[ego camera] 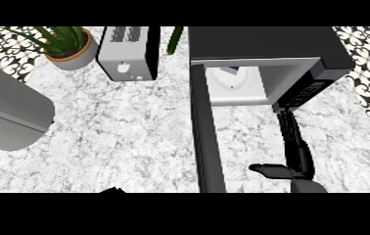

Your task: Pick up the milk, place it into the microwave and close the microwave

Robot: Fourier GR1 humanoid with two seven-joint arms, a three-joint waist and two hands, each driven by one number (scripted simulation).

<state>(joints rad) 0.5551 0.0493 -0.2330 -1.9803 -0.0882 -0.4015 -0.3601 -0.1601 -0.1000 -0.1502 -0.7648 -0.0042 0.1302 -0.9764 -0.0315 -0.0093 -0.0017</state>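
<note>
Stretching my open right hand [295,146] toward the black microwave [289,45]; its long open door [206,131] stands left, milk carton [233,77] inside.

The counter [123,131] looks like speckled grey-white stone, smooth. The microwave [267,43] is matt black; the toaster [123,58] brushed silvery metal with black sides.

A kitchen: marble counter [130,131] with microwave [267,45], toaster [128,53] and potted plant [69,45].
</note>
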